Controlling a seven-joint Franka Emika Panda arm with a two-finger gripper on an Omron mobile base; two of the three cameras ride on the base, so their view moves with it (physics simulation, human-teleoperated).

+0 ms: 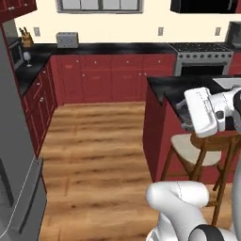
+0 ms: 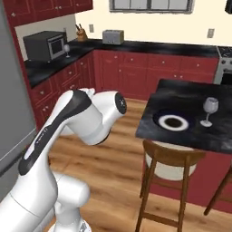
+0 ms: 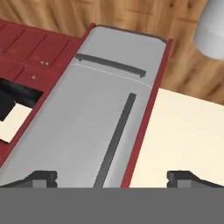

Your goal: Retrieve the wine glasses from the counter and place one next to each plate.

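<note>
I've got the gripper (image 3: 112, 177) with its tips spread wide apart, nothing between them. In the hand view it points at the grey fridge (image 3: 87, 127): a long dark handle runs up the door, a shorter one crosses the top section, red cabinets (image 3: 30, 52) sit on one side and wood floor (image 3: 175, 26) beyond.

Glasses: one glass (image 2: 209, 110) stands upright on the island (image 2: 190, 136), just beside the blue-rimmed plate (image 2: 172, 122), apart from it, on the side toward the stove (image 1: 200, 59). The other glass (image 2: 67, 49) is on the counter (image 2: 50, 68) along the left wall, upright, just beside the microwave (image 2: 45, 45). The left base view shows the same glass (image 1: 27, 57) near the corner, with the knife block (image 1: 26, 37) behind it and the toaster (image 1: 67, 40) further along the back run.

I can't make out the grey plate; in the left base view the arm (image 1: 207, 113) covers most of the island top (image 1: 164, 87).

A wooden stool with a pale seat (image 2: 170, 165) is tucked at the near edge of the island, below the plate. The arm's elbow (image 2: 90, 118) sits over the floor between the counter and the island.
</note>
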